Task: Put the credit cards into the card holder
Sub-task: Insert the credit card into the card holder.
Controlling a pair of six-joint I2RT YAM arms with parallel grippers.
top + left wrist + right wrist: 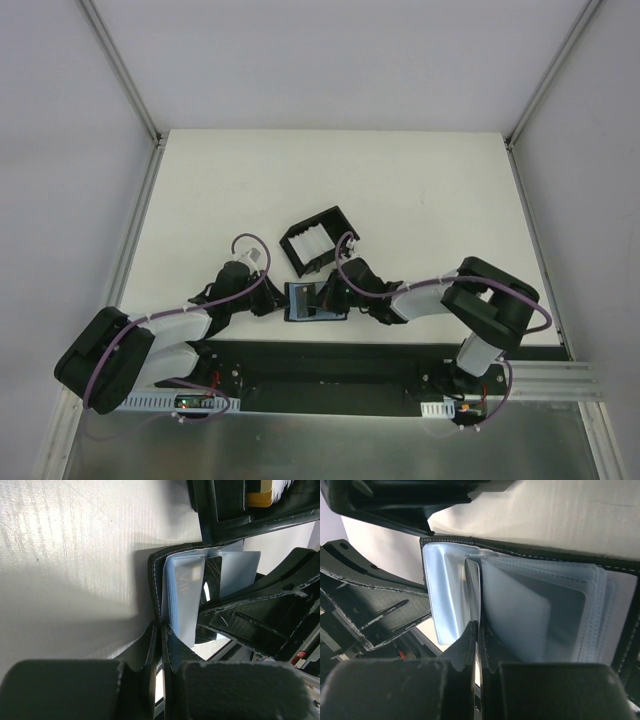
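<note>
Card holder (314, 304) lies spread on the white table (420, 190), between the two grippers, which work on it from opposite sides. The left gripper (160, 636) has its jaws pressed together on the black cover edge at the card holder's left side. I judge this is to pin the wallet so that it does not slide or fold up. The right gripper (477, 630), at the card holder's right side, has its jaws together too, on a thin leaf that stands upright among the bluish clear sleeves (540, 610). Seen edge-on, I cannot tell for sure if this leaf is a sleeve or a card. Most probably it is a card being put into a pocket. The other credit cards (315, 243) that I can see rest as a pale stack in the black walled tray (292, 247), just behind the card holder and apart from it. A dark card shows at the pockets, so the task seems under way: one card has been fetched from the tray and is being put in
</note>
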